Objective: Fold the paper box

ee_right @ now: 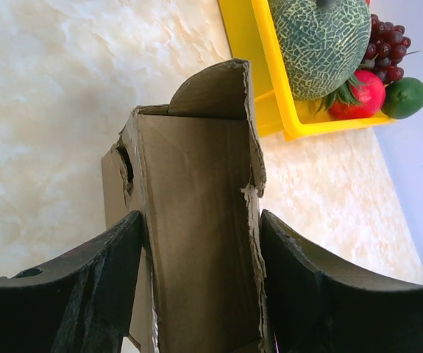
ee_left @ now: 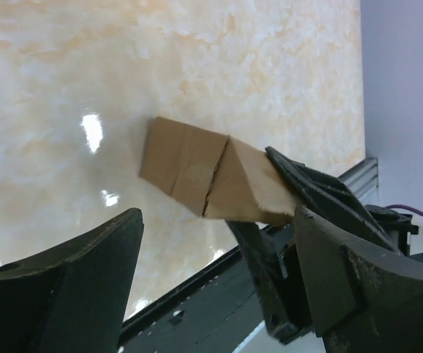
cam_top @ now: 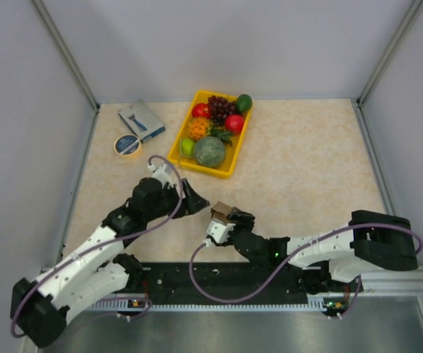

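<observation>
Seen at centre-front of the table [cam_top: 307, 162], at 6 o'clock from the yellow tray [cam_top: 229, 173]: the paper box [cam_top: 222, 212], partly folded into a small brown block. Pinched there by the right gripper [cam_top: 227, 220], one black finger flat against each side wall. Cannot tell whether resting on the table or raised off it.

From the right wrist: box [ee_right: 196, 213] standing tall in the right gripper [ee_right: 200, 220], ragged torn edge down the wall at 3 o'clock, rounded flap curling over at 12 o'clock, tray corner [ee_right: 270, 110] near at 1 o'clock.

At 10 o'clock of the box, just beside it but apart: left gripper [cam_top: 193, 198], fingers [ee_left: 86, 279] spread wide with nothing between them. Through the left wrist camera: free end of the box [ee_left: 204, 173] pointing to 9 o'clock, creases showing.

Broad bare tabletop from 1 to 4 o'clock of the box, out to the right wall. Tighter at 6 o'clock, with the base rail [cam_top: 270, 276] close. Well apart at 10 to 11 o'clock, by the left edge: tape roll [cam_top: 128, 145] and blue-grey packet [cam_top: 141, 121].
</observation>
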Tool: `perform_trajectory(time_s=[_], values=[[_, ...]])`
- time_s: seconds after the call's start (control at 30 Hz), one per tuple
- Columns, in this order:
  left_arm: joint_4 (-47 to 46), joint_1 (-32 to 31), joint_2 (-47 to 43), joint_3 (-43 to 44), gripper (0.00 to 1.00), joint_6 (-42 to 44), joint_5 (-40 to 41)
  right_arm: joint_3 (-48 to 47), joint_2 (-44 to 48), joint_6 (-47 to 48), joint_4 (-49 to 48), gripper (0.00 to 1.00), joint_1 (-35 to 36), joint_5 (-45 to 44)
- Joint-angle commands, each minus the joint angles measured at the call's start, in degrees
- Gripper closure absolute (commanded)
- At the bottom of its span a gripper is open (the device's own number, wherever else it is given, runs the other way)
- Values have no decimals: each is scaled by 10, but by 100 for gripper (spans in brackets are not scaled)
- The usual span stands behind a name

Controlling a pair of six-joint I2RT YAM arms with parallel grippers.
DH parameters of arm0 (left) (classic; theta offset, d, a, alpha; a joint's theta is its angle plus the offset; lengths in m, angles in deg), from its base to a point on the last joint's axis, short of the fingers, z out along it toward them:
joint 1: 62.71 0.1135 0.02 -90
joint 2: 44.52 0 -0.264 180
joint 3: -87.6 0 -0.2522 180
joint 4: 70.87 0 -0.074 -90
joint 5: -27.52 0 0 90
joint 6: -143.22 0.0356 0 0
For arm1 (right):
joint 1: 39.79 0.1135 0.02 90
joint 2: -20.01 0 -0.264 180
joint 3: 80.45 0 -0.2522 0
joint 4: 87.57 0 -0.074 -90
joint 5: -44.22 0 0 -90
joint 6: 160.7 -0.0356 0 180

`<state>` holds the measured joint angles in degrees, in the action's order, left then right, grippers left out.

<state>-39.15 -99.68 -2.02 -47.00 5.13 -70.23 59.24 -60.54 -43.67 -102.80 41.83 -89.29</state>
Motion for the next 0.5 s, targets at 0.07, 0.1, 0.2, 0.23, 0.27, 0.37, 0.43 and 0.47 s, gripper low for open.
perform_trajectory(time_s=[0.07,0.1,0.2,0.23,0.27,0.37,0.43,0.47], values=[[-197,28,229,68,20,12,-244,8,-10,13,3,36,-31,40],[-219,28,244,62,23,9,-276,8,-11,9,4,35,-34,46],[-244,28,244,27,24,11,-255,8,-6,1,6,33,-45,58],[-247,29,239,19,24,12,-251,9,-4,0,5,33,-48,60],[-249,29,235,5,23,14,-248,9,-1,-1,7,32,-56,64],[-280,29,243,-18,27,6,-249,10,15,-21,17,27,-70,79],[-291,29,250,-29,29,4,-235,8,46,-52,48,22,-76,98],[-294,29,259,-39,30,5,-227,6,58,-65,67,16,-81,111]])
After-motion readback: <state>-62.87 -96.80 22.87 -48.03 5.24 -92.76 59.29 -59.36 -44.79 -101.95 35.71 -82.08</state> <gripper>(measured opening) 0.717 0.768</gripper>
